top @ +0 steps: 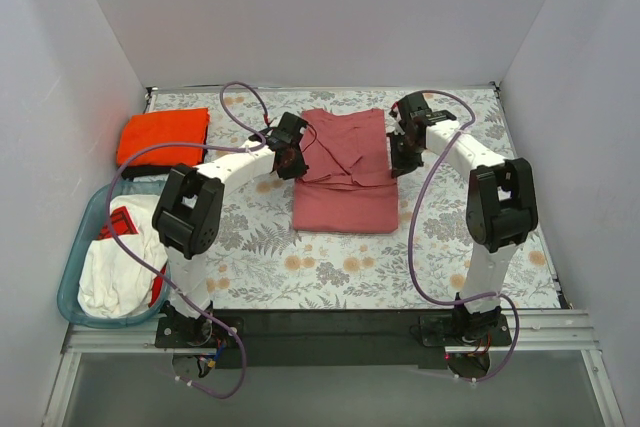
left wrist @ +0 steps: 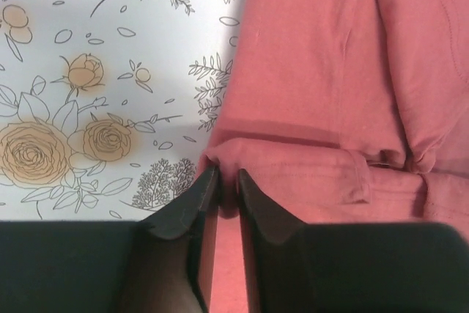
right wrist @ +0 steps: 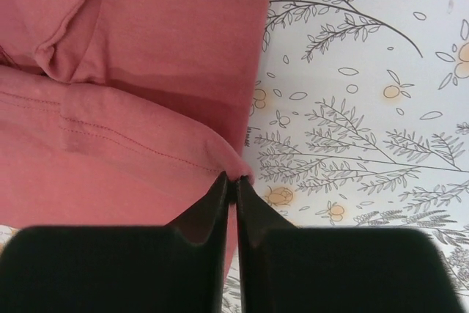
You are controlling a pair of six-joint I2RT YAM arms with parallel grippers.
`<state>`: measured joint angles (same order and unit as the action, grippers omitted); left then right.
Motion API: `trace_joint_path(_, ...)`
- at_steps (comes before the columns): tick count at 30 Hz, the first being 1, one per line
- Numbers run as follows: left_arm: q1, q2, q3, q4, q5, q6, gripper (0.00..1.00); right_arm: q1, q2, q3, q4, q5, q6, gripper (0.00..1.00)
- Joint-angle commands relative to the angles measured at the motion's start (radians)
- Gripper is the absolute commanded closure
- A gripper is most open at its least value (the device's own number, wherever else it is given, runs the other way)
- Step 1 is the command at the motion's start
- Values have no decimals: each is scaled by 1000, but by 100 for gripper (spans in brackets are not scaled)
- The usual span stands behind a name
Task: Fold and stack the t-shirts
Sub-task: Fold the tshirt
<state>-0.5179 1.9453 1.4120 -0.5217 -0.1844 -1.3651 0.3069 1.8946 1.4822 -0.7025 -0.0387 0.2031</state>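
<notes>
By orange t-shirt (top: 163, 135), bin (top: 68, 282) print (top: 125, 219) illegible

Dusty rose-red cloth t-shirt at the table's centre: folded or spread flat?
Folded, at least partly: the dusty rose-red cloth t-shirt lies as a compact rectangle, with layers overlapping in both wrist views.
</notes>
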Motion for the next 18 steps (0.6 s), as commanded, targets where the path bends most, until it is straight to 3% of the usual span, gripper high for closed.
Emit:
trace_joint_path(1,9,-6,-5,38,-36,12,79,-5,9,24,47,-35,-11,84)
trace_joint_path(2,9,-14,-10,43,-36,14,75,-5,3,21,49,-39,-10,75)
trace_joint_path(5,4,-69,-30,51,-41,24,59,-5,-41,7,49,-35,-5,65)
trace_joint_path(6,-1,-109,-36,48,-43,27,51,-3,-57,0,58,-23,1,64)
trace_joint_path(8,-13,-155,-51,46,-53,32,46,3,-118,-19,75,-13,9,62)
trace_joint_path(14,-126,-301,-125,35,-76,15,46,67,-273,-178,199,-43,19,67)
trace_joint_path(18,-218,-301,-180,40,-72,-22,59,124,-319,-295,299,-116,48,72)
